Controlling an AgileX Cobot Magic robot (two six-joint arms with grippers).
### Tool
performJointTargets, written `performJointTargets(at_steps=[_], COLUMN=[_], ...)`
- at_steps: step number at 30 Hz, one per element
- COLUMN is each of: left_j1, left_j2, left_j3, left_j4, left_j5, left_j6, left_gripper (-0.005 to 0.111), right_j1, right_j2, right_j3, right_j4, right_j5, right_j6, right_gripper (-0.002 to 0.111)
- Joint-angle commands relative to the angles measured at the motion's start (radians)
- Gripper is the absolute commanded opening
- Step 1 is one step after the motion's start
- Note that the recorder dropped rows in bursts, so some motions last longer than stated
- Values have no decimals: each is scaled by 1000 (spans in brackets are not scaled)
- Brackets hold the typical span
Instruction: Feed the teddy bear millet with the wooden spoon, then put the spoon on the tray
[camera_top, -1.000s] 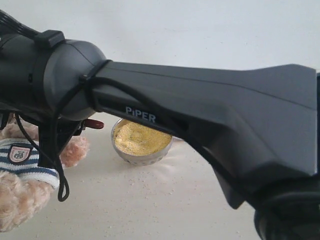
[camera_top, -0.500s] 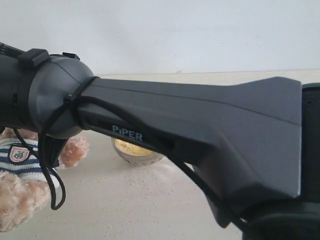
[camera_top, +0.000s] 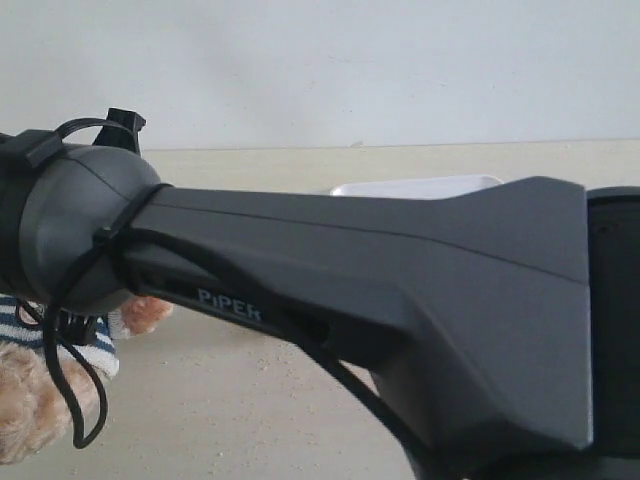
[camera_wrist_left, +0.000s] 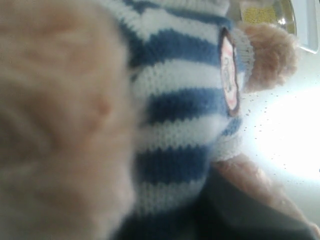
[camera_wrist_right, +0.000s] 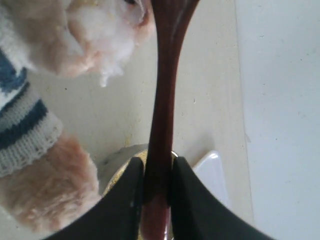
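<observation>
Two fingers of the right gripper (camera_wrist_right: 157, 167) pinched the spoon (camera_wrist_right: 167, 90) by its thin handle, scoop end up at the bear (camera_wrist_right: 100, 30) and its muzzle. The left gripper's grip could not be told; its camera showed mostly striped shirt. A slight wrist roll could tip grains onto fur or table (camera_top: 250, 400), wasting millet (camera_wrist_left: 260, 12) from the bowl (camera_wrist_left: 286, 17). The tray (camera_top: 415, 187) lay toward the table's far edge, near the bowl, with bare table beside the bear.
</observation>
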Motion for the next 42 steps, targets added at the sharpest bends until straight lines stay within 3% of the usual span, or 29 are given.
performJointTargets(at_steps=[1, 15, 31, 42], left_j1=[1, 1, 1, 1], left_j2=[-10, -10, -10, -10], left_j3=[3, 3, 3, 3], left_j4=[-21, -21, -21, -21], left_j5=[9, 9, 9, 9], left_j6=[0, 0, 0, 0], left_gripper=[8, 8, 8, 8], right_j1=[2, 10, 36, 49], right_j2=[-2, -4, -4, -51], right_j3=[-1, 103, 105, 105], right_j4=[7, 7, -167, -157], right_j5=[2, 2, 2, 2], right_j6=[34, 92, 127, 192], right_gripper=[0, 0, 0, 0])
